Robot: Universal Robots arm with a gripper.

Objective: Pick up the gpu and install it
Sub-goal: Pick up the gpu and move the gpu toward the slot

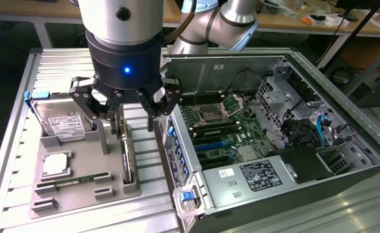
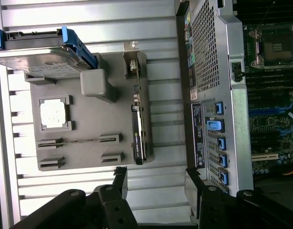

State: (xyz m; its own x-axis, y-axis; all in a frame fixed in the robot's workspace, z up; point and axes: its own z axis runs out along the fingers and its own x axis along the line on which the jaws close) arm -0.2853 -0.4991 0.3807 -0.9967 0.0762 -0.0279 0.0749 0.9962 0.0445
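Note:
The gpu (image 1: pixel 129 156) stands on its long edge in a slot of the grey holder tray (image 1: pixel 109 191), its dark cooler side and thin green board edge facing up. In the wrist view the gpu (image 2: pixel 137 131) appears as a narrow dark strip with its silver bracket at one end. My gripper (image 1: pixel 130 121) hangs open well above the card, fingers spread and touching nothing. The black fingertips (image 2: pixel 120 175) show in the wrist view, with the gripper (image 2: pixel 156 183) well apart from the card.
The holder tray also carries a silver hard drive (image 1: pixel 63 125), a CPU (image 1: pixel 55 164) and a RAM stick (image 1: pixel 67 183). An open computer case (image 1: pixel 319 145) with its motherboard (image 1: pixel 222 133) lies at the exterior view's right, its wall close beside the gripper.

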